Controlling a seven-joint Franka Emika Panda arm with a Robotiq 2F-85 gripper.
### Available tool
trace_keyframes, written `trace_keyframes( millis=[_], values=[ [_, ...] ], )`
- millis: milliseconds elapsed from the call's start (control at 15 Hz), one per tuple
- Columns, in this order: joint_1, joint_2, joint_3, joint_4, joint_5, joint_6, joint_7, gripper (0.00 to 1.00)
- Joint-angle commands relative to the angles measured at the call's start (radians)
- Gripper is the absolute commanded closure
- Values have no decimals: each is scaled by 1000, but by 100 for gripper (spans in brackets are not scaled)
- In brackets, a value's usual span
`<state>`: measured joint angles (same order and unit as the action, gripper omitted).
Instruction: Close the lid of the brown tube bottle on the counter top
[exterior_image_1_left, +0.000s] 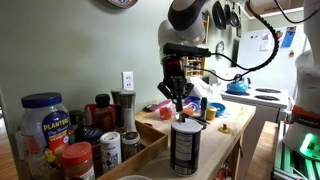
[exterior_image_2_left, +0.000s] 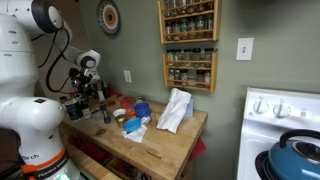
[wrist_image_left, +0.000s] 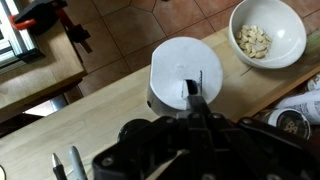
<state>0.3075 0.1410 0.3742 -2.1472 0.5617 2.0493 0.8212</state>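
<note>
The brown tube bottle (exterior_image_1_left: 185, 150) stands upright near the front edge of the counter top (exterior_image_1_left: 222, 135). Its pale round lid (exterior_image_1_left: 185, 124) lies flat on top. In the wrist view the lid (wrist_image_left: 180, 62) fills the centre, over the tan wood (wrist_image_left: 90, 120). My gripper (exterior_image_1_left: 179, 103) hangs straight above the bottle with its fingers pressed together. Their tips (wrist_image_left: 197, 95) sit on or just over the lid's near edge, and I cannot tell if they touch it. In an exterior view the gripper (exterior_image_2_left: 97, 92) is at the counter's far left, and the bottle is hard to make out there.
A white bowl of nuts (wrist_image_left: 268, 35) sits beside the bottle. A blue-lidded peanut jar (exterior_image_1_left: 42, 120), red-capped jars (exterior_image_1_left: 78, 158) and a grinder (exterior_image_1_left: 123, 104) crowd one end. A white cloth (exterior_image_2_left: 175, 110) lies mid-counter. The stove (exterior_image_2_left: 285, 125) and a blue kettle (exterior_image_1_left: 237, 87) are beyond.
</note>
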Motion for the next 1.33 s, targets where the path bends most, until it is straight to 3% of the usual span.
trace_keyframes(
  millis=[0,1267],
  values=[
    [19,23,-15,17,29,-11,-24,100],
    [42,44,-17,19,14,-24,16,100]
  ],
)
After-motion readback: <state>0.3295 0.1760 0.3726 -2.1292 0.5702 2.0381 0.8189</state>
